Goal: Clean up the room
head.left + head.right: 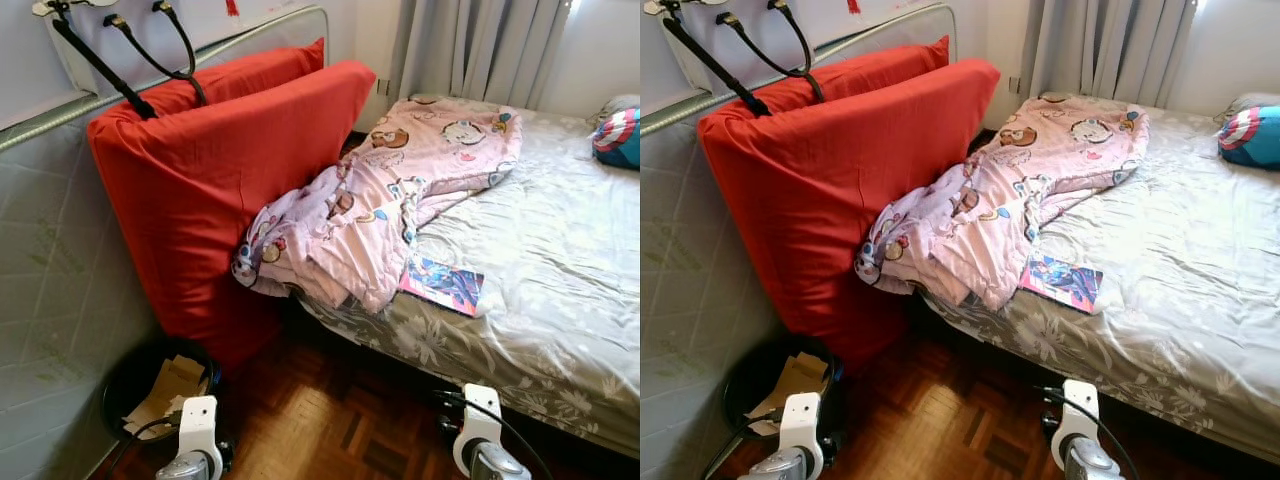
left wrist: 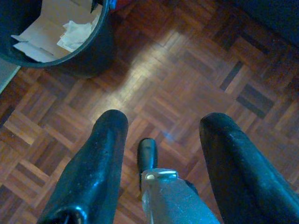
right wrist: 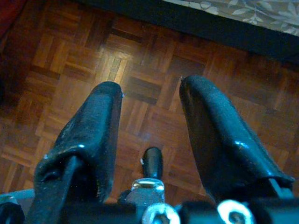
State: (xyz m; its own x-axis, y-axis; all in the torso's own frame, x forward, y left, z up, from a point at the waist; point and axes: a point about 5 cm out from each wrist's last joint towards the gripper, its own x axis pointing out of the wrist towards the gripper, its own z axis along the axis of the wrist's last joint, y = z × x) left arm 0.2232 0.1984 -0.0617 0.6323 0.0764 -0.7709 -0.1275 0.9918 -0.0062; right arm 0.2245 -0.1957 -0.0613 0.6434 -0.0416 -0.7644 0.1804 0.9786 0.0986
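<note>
A crumpled pink cartoon-print blanket (image 1: 400, 200) lies across the near corner of the bed (image 1: 560, 250) and hangs over its edge. A colourful book (image 1: 443, 284) rests on the grey sheet beside it. Two large red cushions (image 1: 220, 190) lean against the padded wall to the left of the bed. Both arms hang low over the wooden floor. My left gripper (image 2: 161, 126) is open with nothing between its fingers, near a black bin (image 2: 79, 51). My right gripper (image 3: 150, 91) is open too, above bare parquet close to the bed's edge.
The black bin (image 1: 150, 390) with cardboard and paper stands on the floor at the left, below the cushions. A round blue, red and white pillow (image 1: 618, 137) lies at the bed's far right. Grey curtains (image 1: 480, 50) hang behind. Parquet floor (image 1: 330, 420) runs between bin and bed.
</note>
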